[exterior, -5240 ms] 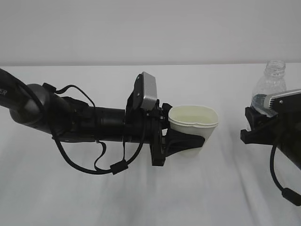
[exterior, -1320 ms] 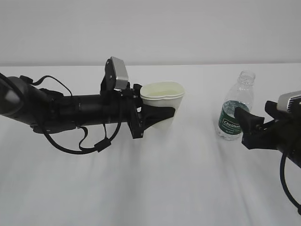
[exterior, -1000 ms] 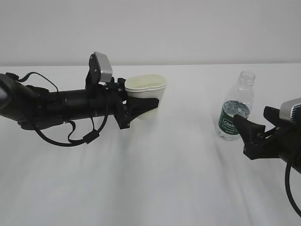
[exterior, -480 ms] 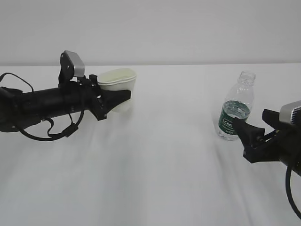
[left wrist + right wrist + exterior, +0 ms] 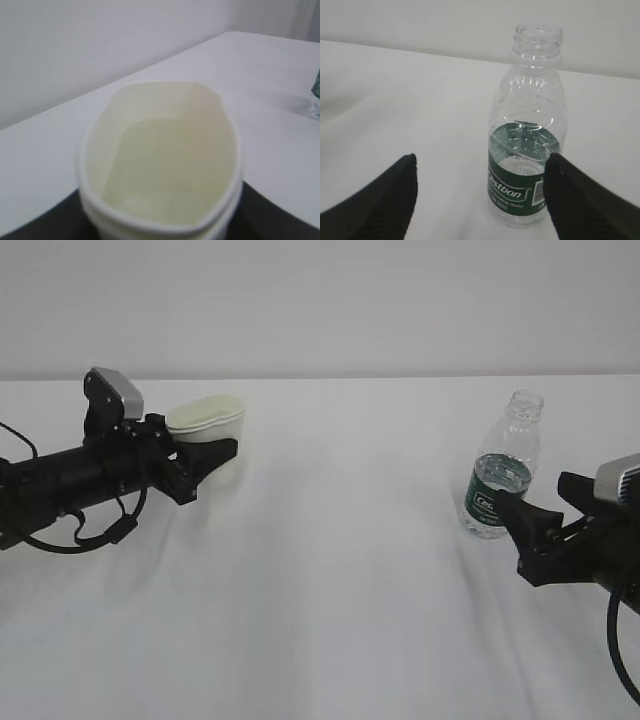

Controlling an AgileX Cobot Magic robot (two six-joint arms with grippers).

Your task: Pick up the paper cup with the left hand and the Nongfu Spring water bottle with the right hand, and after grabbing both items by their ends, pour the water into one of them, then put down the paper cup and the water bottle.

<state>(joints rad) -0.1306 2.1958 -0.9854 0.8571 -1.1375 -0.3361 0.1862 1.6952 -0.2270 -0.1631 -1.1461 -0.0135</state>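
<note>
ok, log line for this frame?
left gripper: shut on cup, water inside | right gripper: open, clear of bottle | bottle: upright on table, capless

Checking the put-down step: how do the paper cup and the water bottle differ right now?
The paper cup is gripped by the left gripper, its rim squeezed oval; the water bottle stands free on the table, the right gripper open just short of it. The cup is opaque off-white and squat; the bottle is clear, taller, green-labelled. Both are upright, open-topped, and hold some water.

The capless C'estbon water bottle (image 5: 527,145) stands upright on the white table (image 5: 395,100), beyond the spread, empty right hand (image 5: 480,200).
</note>
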